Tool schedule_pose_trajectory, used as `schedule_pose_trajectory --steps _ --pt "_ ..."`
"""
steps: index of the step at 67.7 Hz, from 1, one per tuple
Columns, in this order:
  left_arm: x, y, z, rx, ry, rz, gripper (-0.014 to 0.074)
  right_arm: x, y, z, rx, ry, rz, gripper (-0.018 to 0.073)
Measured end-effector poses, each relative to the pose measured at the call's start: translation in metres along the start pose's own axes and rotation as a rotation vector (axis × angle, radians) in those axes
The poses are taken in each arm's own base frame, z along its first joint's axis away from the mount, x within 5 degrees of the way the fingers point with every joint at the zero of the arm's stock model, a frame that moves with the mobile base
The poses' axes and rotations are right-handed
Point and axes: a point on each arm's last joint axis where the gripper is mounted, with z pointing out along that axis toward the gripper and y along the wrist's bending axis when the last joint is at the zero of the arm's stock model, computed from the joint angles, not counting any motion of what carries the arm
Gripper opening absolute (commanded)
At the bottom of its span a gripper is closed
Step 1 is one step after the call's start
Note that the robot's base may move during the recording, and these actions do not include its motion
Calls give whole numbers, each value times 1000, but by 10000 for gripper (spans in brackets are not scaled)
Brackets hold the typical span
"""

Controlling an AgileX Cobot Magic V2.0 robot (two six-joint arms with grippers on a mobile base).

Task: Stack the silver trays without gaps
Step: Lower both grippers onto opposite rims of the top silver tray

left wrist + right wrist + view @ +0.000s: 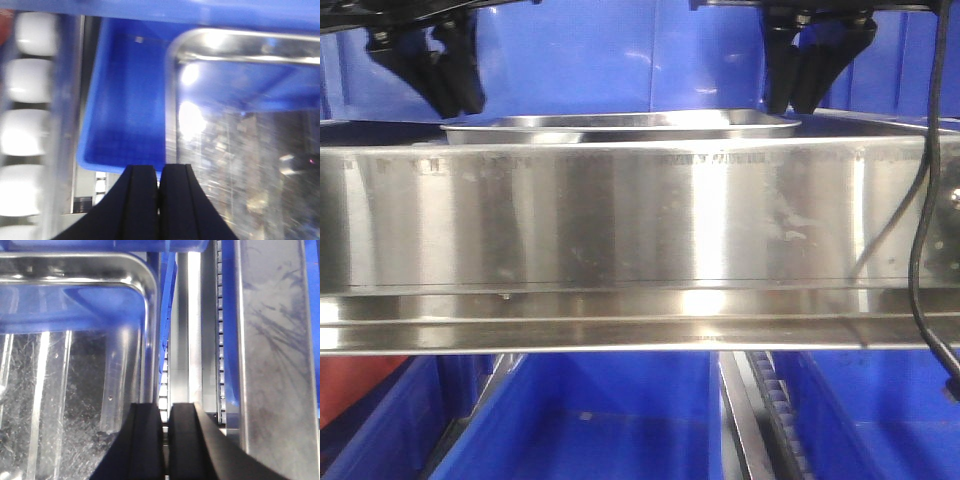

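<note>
One silver tray [620,124] shows just above the steel rail, only its rim and a strip of its inside visible. The left wrist view, which is blurred, has the tray [240,150] to the right of my left gripper [159,167]. That gripper is shut, with nothing between its fingers, and its tips sit at the tray's left rim. In the front view it [455,105] hangs just above the tray's left end. My right gripper [165,407] is shut to a thin slit, just right of the tray [60,390]. Its tips [795,108] reach the tray's right rim.
A wide brushed-steel rail [620,220] crosses the front. Blue bins [610,420] sit below it, and another bin [125,110] lies left of the tray. White rollers [30,80] line the far left. A black cable [925,200] hangs at right. A steel panel [270,365] flanks the right gripper.
</note>
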Motion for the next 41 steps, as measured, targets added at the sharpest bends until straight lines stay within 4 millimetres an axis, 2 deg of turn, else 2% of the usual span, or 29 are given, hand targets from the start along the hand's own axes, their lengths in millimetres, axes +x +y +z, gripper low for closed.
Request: schedule_pose_trajectory --steps 21,26,29,36,41 --pt "2 -7 -2 7 -4 21 -1 0 1 0 -11 -2 4 6" --pt "2 -7 -2 5 -4 22 64 0 2 0 -21 -4 9 8" --pt "2 -7 -2 5 -4 22 133 0 3 0 -28 -5 12 29" --pt "2 -7 -2 5 -4 22 261 0 4 0 -40 1 18 148" --pt "2 -7 -2 5 -4 22 299 0 4 0 -42 0 21 227"
